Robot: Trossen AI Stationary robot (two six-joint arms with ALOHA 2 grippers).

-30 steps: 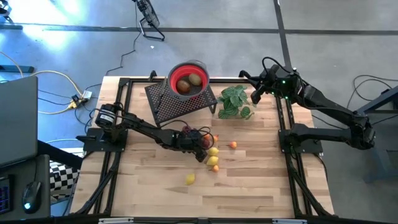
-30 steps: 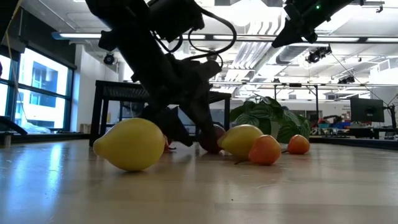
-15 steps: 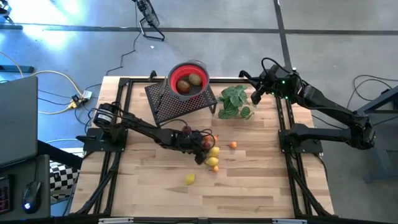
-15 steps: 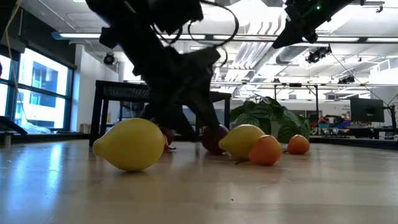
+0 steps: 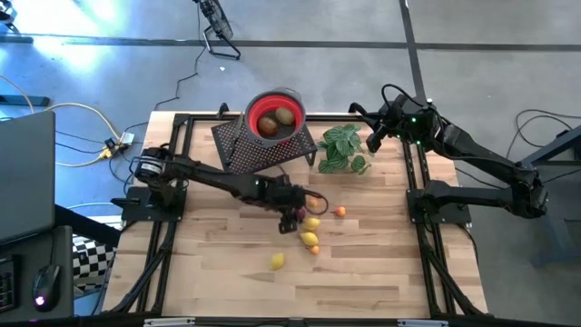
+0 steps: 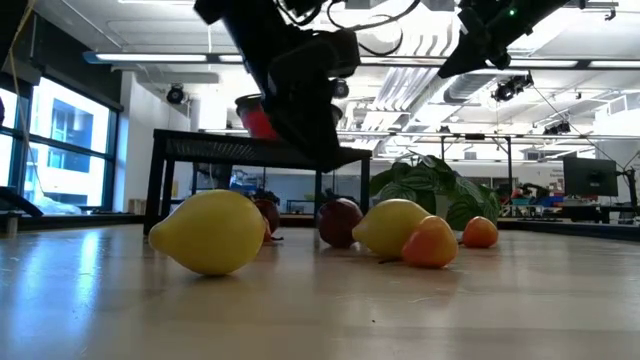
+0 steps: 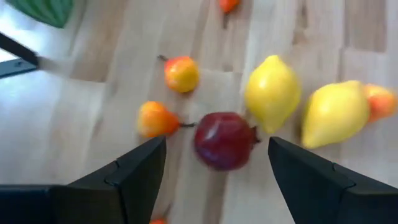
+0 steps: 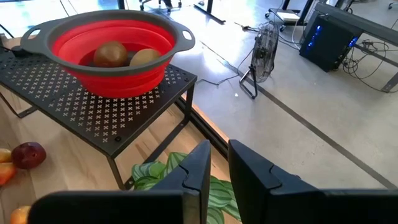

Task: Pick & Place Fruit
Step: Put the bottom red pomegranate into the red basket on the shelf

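Note:
My left gripper [image 7: 216,142] is open and hangs above a dark red fruit [image 7: 225,140], which rests on the wooden table [image 5: 363,272]; the low view shows the gripper [image 6: 315,140] raised clear of that fruit [image 6: 340,222]. Two yellow lemons [image 7: 272,92] [image 7: 334,114] and small orange fruits [image 7: 181,73] [image 7: 156,119] lie close beside it. Another lemon [image 5: 277,261] lies alone nearer the table's near edge. Two brownish fruits [image 8: 111,53] sit in a red bowl [image 5: 275,113]. My right gripper [image 8: 219,158] is shut and waits high by the far right corner.
The red bowl stands on a black perforated stand [image 5: 263,147] at the table's far side. A green leafy plant [image 5: 343,148] lies to the right of the stand. One orange fruit [image 5: 340,212] lies apart, right of the cluster. Bare wood shows along the near edge.
My left gripper has risen from table height, where its fingers stood around the dark red fruit, to well above it. The dark red fruit has stayed on the table beside the lemons.

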